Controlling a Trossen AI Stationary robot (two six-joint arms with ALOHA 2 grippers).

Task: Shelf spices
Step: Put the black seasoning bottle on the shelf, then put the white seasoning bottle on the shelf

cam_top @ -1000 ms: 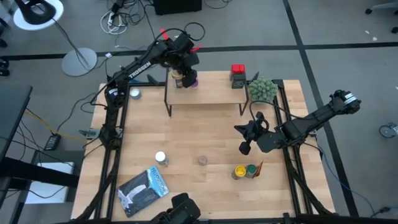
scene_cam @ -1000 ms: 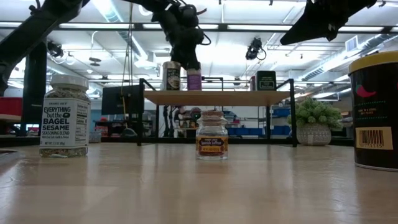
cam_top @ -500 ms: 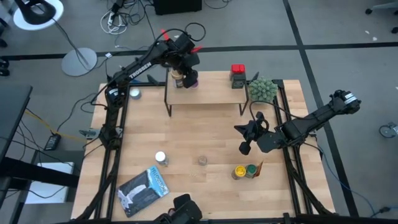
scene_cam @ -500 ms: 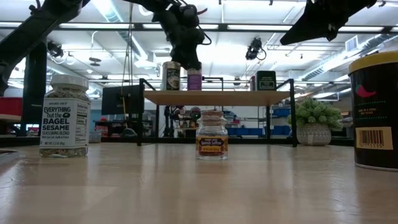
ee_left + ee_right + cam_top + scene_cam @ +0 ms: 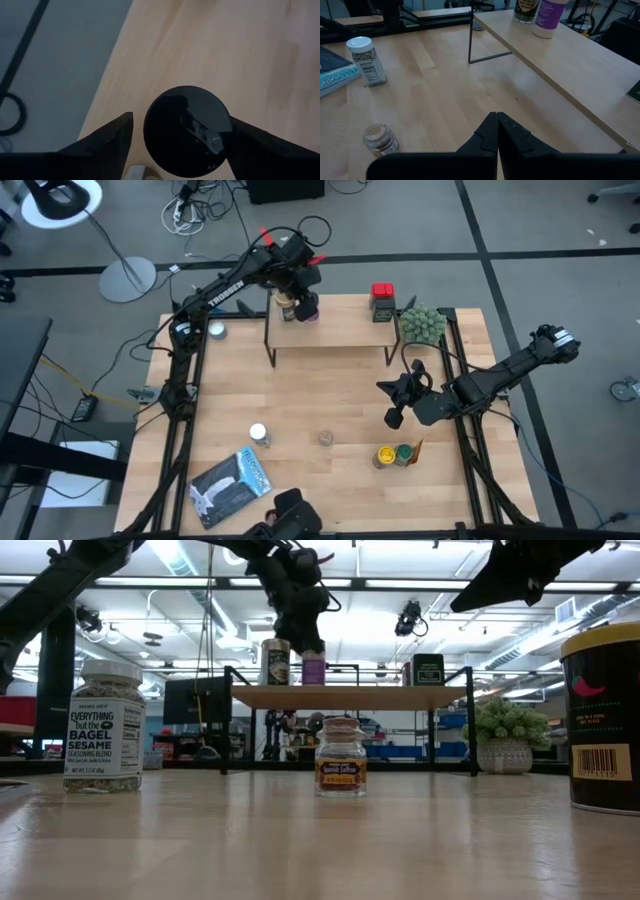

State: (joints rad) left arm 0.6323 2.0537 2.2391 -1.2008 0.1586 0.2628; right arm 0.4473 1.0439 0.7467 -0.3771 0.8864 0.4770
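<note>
The shelf (image 5: 335, 332) stands at the table's far side. On its left end are a purple-labelled jar with a black lid (image 5: 313, 668) and a dark jar (image 5: 276, 662); a red-lidded tin (image 5: 382, 300) stands on its right end. My left gripper (image 5: 181, 117) is open above the purple jar, with one finger on each side of the black lid (image 5: 186, 131). My right gripper (image 5: 392, 412) is shut and hangs over the bare table in front of the shelf's right leg. A white-lidded jar (image 5: 259, 434), a small jar (image 5: 326, 438) and yellow-lidded (image 5: 385, 455) and green-lidded (image 5: 404, 452) tins stand on the near table. My left gripper comes at the purple jar's black lid (image 5: 186, 131) from above, pointing down. A gap shows between one finger (image 5: 122, 131) and the lid. I cannot tell whether the other finger touches it. The jar stands upright on the shelf board.
A fuzzy green plant (image 5: 422, 325) sits by the shelf's right end. A flat blue-and-grey book (image 5: 232, 483) lies at the near left corner. A small round tin (image 5: 215, 330) stands left of the shelf. Bare wood lies between the shelf and the near jars.
</note>
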